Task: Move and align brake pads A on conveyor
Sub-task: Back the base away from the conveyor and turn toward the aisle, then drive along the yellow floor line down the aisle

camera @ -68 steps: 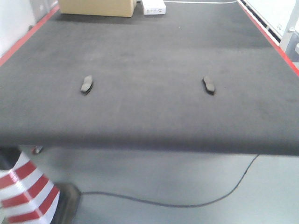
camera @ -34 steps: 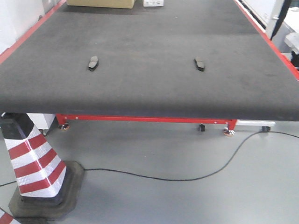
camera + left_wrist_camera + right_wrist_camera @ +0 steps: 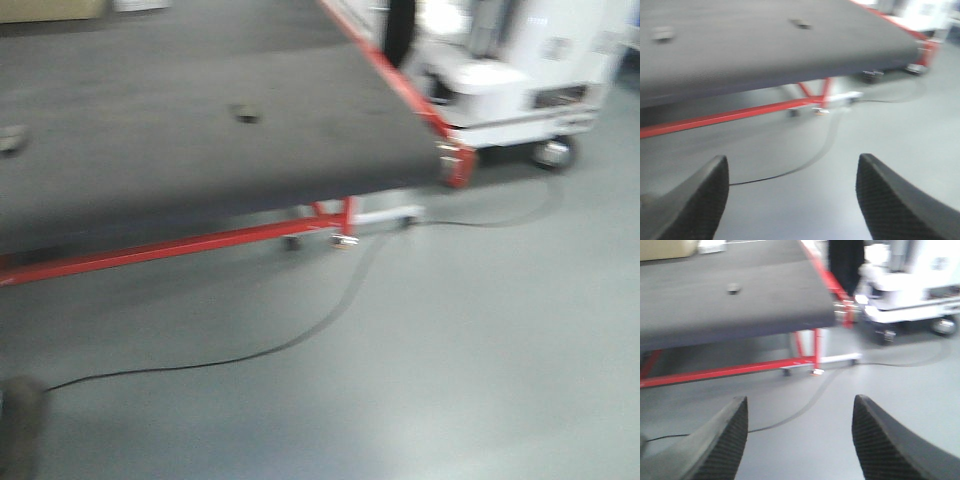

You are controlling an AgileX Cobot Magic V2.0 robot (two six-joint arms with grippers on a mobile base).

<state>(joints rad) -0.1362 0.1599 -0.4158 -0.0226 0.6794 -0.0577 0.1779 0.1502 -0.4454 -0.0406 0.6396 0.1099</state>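
Grey floor (image 3: 480, 380), trailing black cable (image 3: 250, 355), white wheeled cart (image 3: 530, 70)

Bare conveyor (image 3: 150, 170) belt separates the two brake pads (image 3: 246, 114) at 10 to 11 o'clock. A white wheeled unit (image 3: 520, 70) obstructs 1 o'clock.

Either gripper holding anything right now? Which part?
Nothing held: left gripper and right gripper are both open and empty; two brake pads lie on the conveyor.
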